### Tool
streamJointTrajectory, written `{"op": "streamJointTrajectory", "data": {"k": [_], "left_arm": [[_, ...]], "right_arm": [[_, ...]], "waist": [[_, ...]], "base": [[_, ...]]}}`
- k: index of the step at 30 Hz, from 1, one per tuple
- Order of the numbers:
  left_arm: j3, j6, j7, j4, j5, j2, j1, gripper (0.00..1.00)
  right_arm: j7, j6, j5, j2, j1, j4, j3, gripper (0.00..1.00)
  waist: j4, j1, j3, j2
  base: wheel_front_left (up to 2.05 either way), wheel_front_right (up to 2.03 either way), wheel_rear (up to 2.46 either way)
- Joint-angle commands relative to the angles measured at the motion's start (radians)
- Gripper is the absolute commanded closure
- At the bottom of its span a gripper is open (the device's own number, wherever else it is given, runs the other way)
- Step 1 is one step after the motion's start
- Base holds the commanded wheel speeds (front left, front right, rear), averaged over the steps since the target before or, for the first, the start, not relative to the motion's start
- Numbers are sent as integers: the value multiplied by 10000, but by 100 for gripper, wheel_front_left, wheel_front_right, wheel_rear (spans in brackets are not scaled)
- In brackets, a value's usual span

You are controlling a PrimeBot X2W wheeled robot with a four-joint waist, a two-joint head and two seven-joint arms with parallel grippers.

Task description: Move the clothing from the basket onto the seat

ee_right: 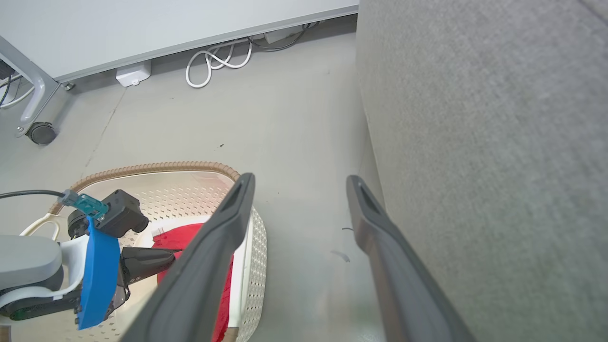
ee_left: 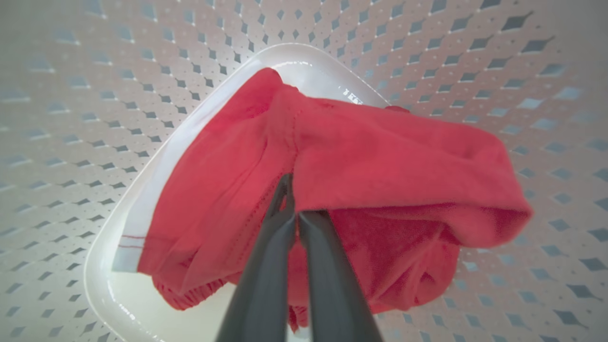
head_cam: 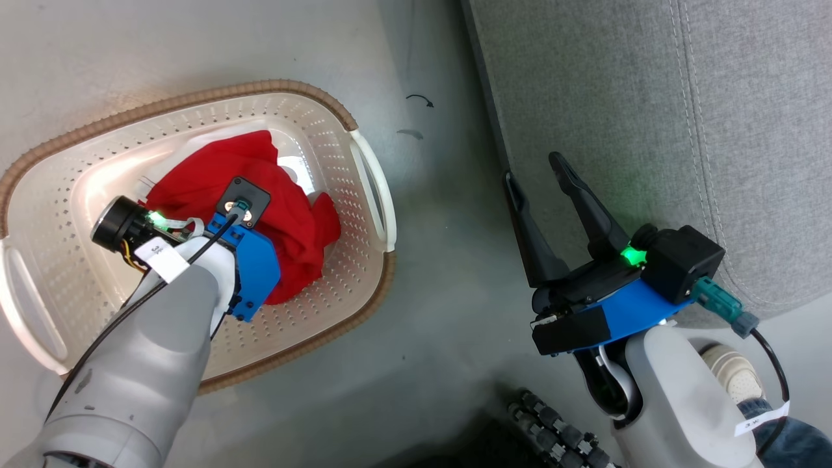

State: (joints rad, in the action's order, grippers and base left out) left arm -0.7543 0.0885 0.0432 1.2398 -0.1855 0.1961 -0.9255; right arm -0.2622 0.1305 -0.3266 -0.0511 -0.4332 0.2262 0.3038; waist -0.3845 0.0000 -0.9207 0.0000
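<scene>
The clothing [head_cam: 286,195] is a bunched red heap in the basket [head_cam: 292,88], a cream perforated tub with a brown rim. My left gripper [ee_left: 292,199] reaches down into it and is shut on a fold of the red clothing [ee_left: 380,156], which drapes over the fingertips; a white panel [ee_left: 137,228] with thin stripes shows at one edge. My right gripper [head_cam: 533,170] is open and holds nothing, hovering over the floor right beside the front edge of the light-grey seat [head_cam: 650,97]. The right wrist view shows the seat [ee_right: 498,142] to the right of the right gripper [ee_right: 299,180].
A strip of grey floor [head_cam: 442,227] separates basket and seat. Looped white cables [ee_right: 218,61], a small white box [ee_right: 134,75] and a caster wheel [ee_right: 42,133] lie along the far wall. A person's shoe [head_cam: 734,374] shows at the lower right.
</scene>
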Motion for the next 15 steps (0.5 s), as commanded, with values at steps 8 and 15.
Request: {"op": "streamJointTrajectory", "data": {"k": [8, 15], "left_arm": [[277, 156, 621, 92, -675, -493, 227, 100], [323, 254, 1238, 68, -1014, -924, 713, 100]], "right_arm": [[-40, 3, 235, 11, -198, 225, -110, 0], [-40, 5, 580, 8, -89, 483, -290, 0]], "waist": [[395, 0, 772, 0], [917, 0, 1903, 0]], "base": [[0, 0, 0], [0, 0, 0]]}}
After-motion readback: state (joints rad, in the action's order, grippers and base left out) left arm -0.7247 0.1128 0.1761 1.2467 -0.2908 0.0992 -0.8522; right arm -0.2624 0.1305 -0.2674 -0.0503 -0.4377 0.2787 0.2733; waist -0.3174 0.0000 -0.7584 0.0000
